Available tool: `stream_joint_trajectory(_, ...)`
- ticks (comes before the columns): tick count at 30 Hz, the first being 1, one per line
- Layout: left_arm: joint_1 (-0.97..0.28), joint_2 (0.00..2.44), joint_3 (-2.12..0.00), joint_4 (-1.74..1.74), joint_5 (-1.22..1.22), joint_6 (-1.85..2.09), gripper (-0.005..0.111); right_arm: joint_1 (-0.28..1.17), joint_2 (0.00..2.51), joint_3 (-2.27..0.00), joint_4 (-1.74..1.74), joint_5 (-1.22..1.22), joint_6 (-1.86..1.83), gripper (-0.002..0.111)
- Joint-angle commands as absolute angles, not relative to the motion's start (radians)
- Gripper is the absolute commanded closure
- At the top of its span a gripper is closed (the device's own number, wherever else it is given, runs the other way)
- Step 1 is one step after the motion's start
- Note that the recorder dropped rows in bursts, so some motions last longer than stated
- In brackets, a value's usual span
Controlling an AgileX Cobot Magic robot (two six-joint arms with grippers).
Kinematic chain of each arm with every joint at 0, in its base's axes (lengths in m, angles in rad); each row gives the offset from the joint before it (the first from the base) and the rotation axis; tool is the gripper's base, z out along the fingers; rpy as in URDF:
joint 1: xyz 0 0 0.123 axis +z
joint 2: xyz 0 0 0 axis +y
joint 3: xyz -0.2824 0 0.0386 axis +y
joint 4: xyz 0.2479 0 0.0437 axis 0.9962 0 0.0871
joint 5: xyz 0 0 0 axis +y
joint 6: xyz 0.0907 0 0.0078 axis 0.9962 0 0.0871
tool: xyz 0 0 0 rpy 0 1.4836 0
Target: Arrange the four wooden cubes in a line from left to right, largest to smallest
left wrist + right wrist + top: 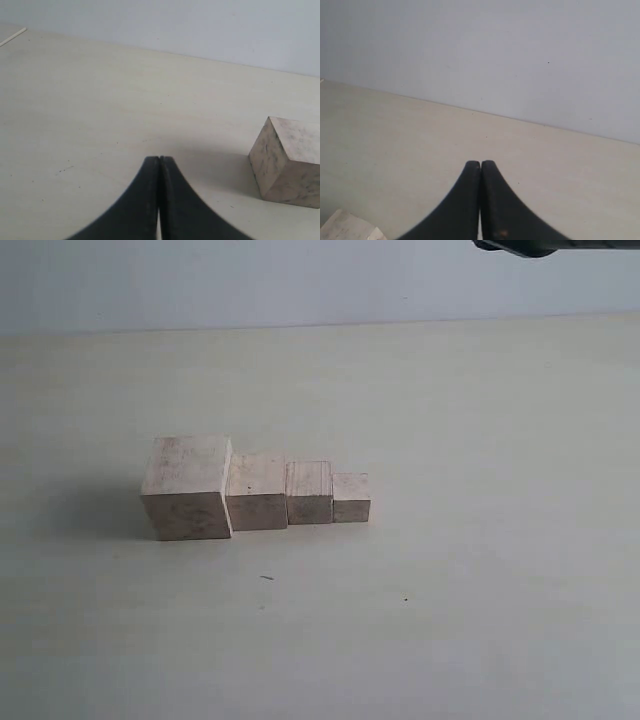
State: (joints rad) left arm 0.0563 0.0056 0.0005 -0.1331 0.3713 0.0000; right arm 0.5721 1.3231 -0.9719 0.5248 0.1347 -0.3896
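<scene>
Four pale wooden cubes stand touching in a row on the table in the exterior view: the largest cube (187, 487) at the left, then the second cube (256, 491), the third cube (309, 492) and the smallest cube (351, 497) at the right. The largest cube (287, 161) also shows in the left wrist view, off to one side of my left gripper (159, 159), which is shut and empty above bare table. My right gripper (480, 163) is shut with nothing in it; a corner of a wooden cube (347, 227) shows at that view's edge.
The cream table (480, 590) stretches wide around the row, with a pale wall behind. A dark piece of an arm (540, 246) shows at the top right edge of the exterior view. A thin pale strip (13, 37) lies far off on the table.
</scene>
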Motion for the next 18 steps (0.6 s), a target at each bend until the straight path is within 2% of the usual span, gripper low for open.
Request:
stream_joint_trajectory(1,0.049,0.0,0.0,-0.136,0.368,0.0,0.107,0.575,1.31,-0.972,0.516,0.129,-0.394,0.108)
stream_joint_trajectory(8,0.049,0.0,0.0,-0.136,0.368,0.0,0.107,0.516,1.214,-0.97,0.516,0.265,-0.4,0.108)
stream_joint_trajectory(12,0.049,0.0,0.0,-0.136,0.368,0.0,0.107,0.412,1.092,-0.915,0.516,0.368,-0.4,0.108)
stream_joint_trajectory(18,0.049,0.0,0.0,-0.136,0.368,0.0,0.107,0.212,0.797,-0.733,0.516,0.37,-0.4,0.108)
